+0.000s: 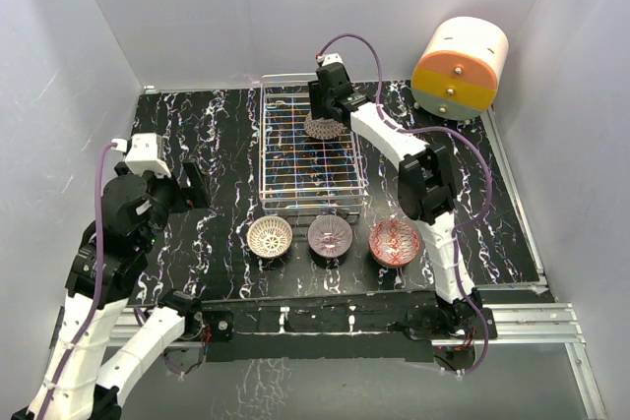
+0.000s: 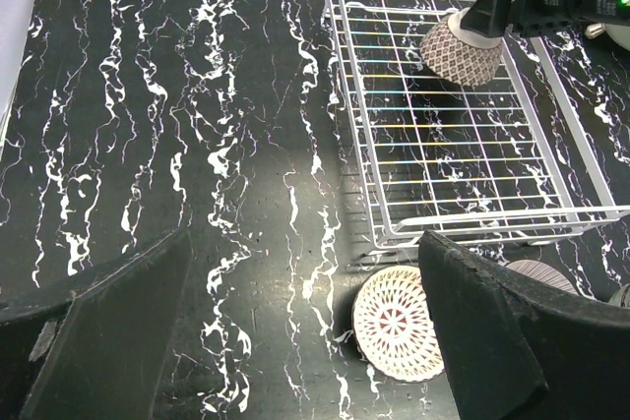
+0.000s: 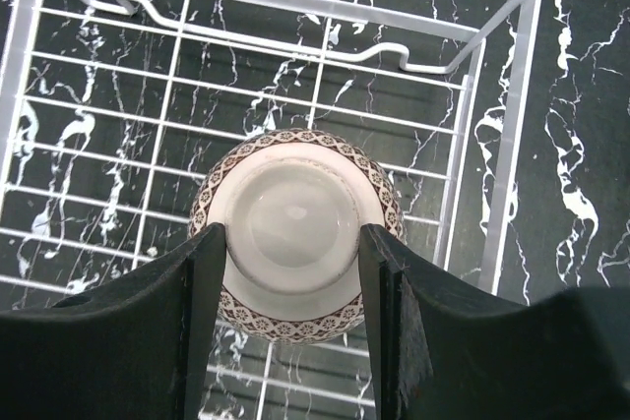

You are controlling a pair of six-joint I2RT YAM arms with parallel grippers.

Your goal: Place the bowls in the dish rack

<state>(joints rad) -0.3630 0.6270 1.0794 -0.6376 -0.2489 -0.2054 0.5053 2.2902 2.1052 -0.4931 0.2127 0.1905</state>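
**Right gripper pinching an upturned bowl inside the rack**

Black fingers (image 3: 202, 341) of the right gripper (image 3: 292, 233) are filling the bottom of the right wrist view, pressing against the pale foot ring of an upturned bowl (image 3: 295, 169) at its 9 and 3 o'clock sides. That bowl is showing its grey-white base and a dark patterned band around its rim. It is hanging or sitting over the wire floor of the dish rack (image 3: 502, 145); whether it is touching the wires cannot be told.

Seen from the top camera, the right arm is reaching far across the black marbled table (image 1: 197, 125), and the held bowl (image 1: 317, 128) is lying toward 1 o'clock of the rack's middle, inside its low wire sides (image 1: 264, 145).

Three bowls are waiting upright in a row on the table, just off the rack's 6 o'clock edge: the white-lattice bowl (image 1: 270, 237) at the 9 o'clock end, the dark purple bowl (image 1: 331, 235) in the middle, the red bowl (image 1: 395, 242) at the 3 o'clock end.

At about 8 o'clock from the rack, the left gripper (image 2: 305, 238) is hovering with its jaws spread wide and nothing between them, looking down on the white-lattice bowl.

A cream-and-orange drawer unit (image 1: 460, 68) is standing at 2 o'clock from the rack.
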